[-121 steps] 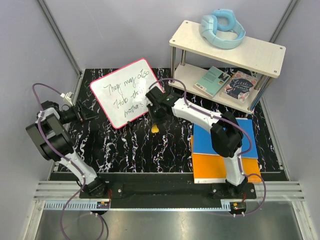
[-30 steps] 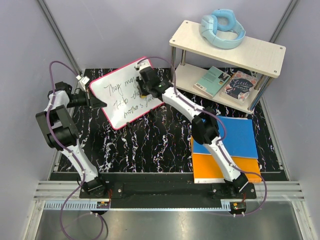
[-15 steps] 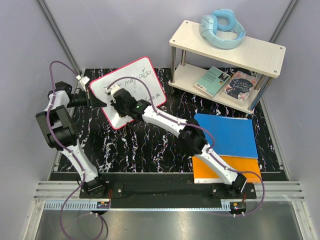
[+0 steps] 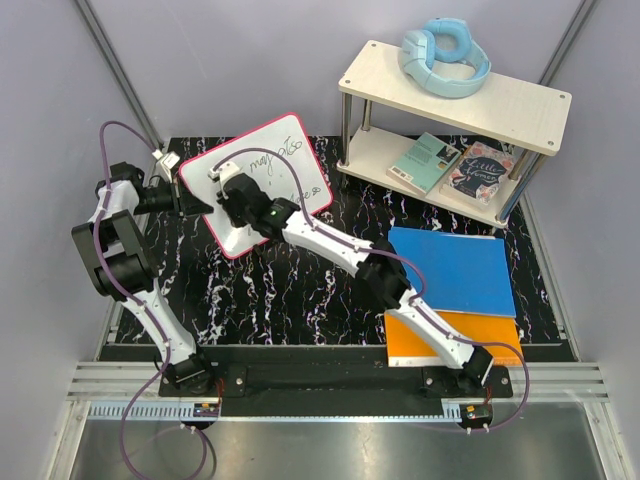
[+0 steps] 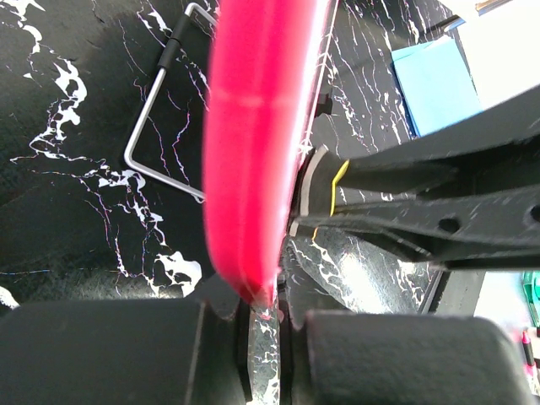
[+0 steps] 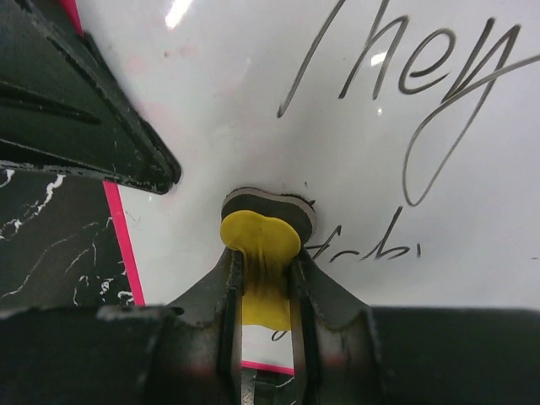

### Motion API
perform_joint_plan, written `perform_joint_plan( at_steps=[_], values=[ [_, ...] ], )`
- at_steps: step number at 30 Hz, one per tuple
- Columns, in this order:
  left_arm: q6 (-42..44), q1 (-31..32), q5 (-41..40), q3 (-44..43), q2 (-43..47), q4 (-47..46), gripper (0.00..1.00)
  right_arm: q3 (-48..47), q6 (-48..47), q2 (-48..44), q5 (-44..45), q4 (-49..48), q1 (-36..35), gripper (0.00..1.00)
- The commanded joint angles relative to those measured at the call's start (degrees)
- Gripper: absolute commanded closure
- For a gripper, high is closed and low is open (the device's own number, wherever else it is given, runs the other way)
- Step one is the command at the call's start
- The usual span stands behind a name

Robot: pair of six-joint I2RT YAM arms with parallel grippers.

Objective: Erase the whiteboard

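- The right gripper [image 4: 228,192], reaching from the near right, is clamped on a yellow eraser [image 6: 261,242]. The eraser's grey pad presses the whiteboard [image 4: 300,140] near its left end.
- The whiteboard stands tilted at the far left of the table [image 4: 300,290], its long axis running near-left to far-right. The remaining writing [image 4: 270,158] lies far-right of the eraser, within the right arm's reach.
- The left gripper [image 4: 188,204] is closed on the whiteboard's left edge, steadying it.
- A second ago the eraser was farther right on the board; the lower lines still show writing.
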State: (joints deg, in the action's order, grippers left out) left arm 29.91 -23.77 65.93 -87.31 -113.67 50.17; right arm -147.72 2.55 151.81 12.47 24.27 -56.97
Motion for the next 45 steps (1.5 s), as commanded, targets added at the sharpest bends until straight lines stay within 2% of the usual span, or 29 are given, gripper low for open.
perform_joint_plan(
  at_steps=[1,9,15,19,23,27,29,36,40,45],
  values=[
    [9.9,1.4,-20.7,-0.2,0.6,-1.7,1.00,-2.6,2.1,0.2,0.6,-10.9,3.4,1.00],
    [9.9,1.4,-20.2,-1.0,-0.2,-0.3,1.00,0.8,2.3,-0.6,4.1,-11.0,7.6,1.00],
    [10.3,1.4,-20.9,-1.0,0.1,0.2,1.00,11.1,4.5,-6.0,8.3,-11.4,12.1,1.00],
    [10.3,1.4,-20.8,-1.0,0.2,0.5,1.00,22.2,3.3,-11.7,11.2,-17.6,15.0,1.00],
    [10.3,1.4,-20.8,-0.9,0.1,0.7,1.00,25.6,3.6,-13.0,11.3,-19.9,18.6,1.00],
    [11.0,1.4,-21.1,-0.8,0.1,1.1,1.00,24.6,2.6,-12.3,8.3,-19.8,19.2,1.00],
    [11.2,1.4,-21.2,-0.5,0.3,1.3,1.00,24.7,2.6,-12.5,3.5,-19.7,18.7,1.00],
    [11.4,1.4,-21.5,-0.5,0.8,1.4,1.00,22.4,0.1,-11.7,3.1,-20.8,12.5,1.00],
    [11.7,1.4,-21.5,-0.2,1.4,1.7,1.00,14.5,0.7,-7.9,0.9,-17.6,10.7,1.00],
    [12.4,2.0,-22.4,0.6,2.2,1.7,1.00,-0.5,-0.7,-0.4,-2.4,-10.4,7.8,1.00]
  ],
)
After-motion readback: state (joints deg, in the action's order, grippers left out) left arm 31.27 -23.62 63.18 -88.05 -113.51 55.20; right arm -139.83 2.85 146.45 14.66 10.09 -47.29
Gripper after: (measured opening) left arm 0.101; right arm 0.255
